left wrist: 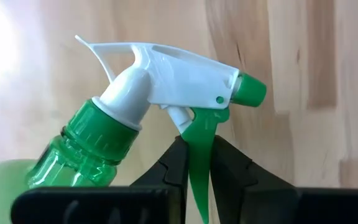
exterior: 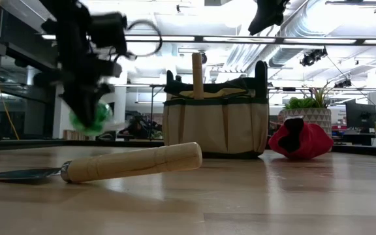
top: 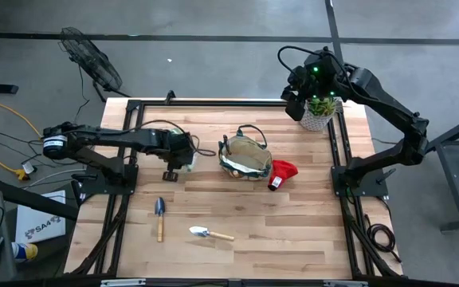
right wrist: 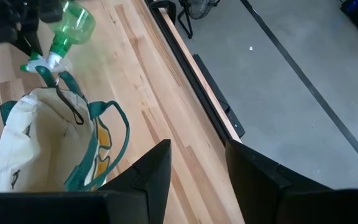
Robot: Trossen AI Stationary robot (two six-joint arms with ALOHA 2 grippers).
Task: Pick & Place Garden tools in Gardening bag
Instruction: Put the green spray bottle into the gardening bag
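An open lab or workshop: exposed ceiling ducts (exterior: 286, 39), strip lights, grey concrete floor (top: 213, 20), floor fan (top: 92, 57)

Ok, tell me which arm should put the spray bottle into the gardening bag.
Left. The left gripper is shut on the spray bottle, right beside the gardening bag. The right gripper is open and empty, up by the potted plant.

Two dark, near-black jointed arms. Left arm (top: 110, 142), left of the frame: slender matte segments, a pale ring at its outer joint, thin black cables looping beside the wrist. Right arm (top: 389, 108), upper right: bulkier angular links, small green lights on the wrist housing. Right gripper (right wrist: 197, 171): two matte black, wedge-shaped fingers (right wrist: 148, 174).
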